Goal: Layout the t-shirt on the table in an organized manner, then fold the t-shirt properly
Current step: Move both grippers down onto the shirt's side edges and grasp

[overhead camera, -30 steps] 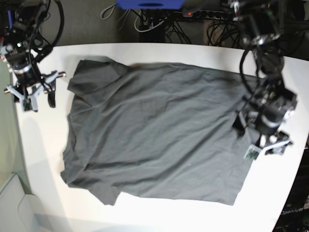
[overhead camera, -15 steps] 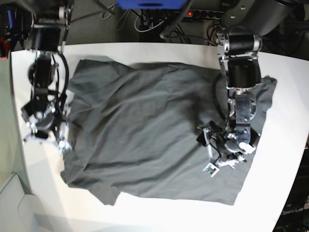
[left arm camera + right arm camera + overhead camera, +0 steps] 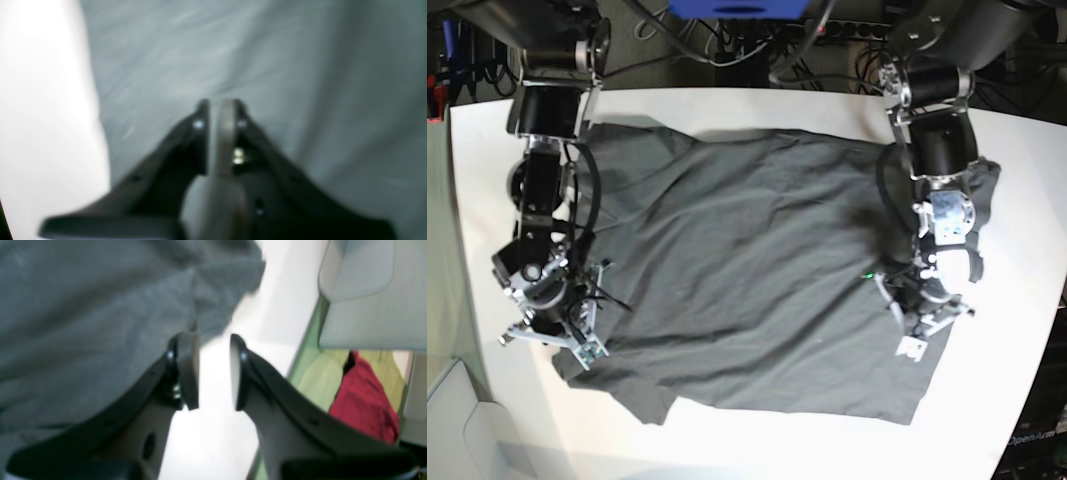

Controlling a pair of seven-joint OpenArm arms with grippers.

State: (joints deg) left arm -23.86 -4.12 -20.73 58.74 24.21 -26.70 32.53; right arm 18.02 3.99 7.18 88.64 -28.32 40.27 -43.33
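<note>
Left gripper (image 3: 220,103) is pinched closed on the shirt (image 3: 757,270); right gripper (image 3: 213,370), narrowly parted, should catch the hem near the table's (image 3: 727,440) edge before lifting.

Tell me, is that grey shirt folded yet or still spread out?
Spread out: the t-shirt lies open across the table, wrinkled, no fold made.

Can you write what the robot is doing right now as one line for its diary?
left gripper: shut on t-shirt | right gripper: open at shirt edge | table
</note>
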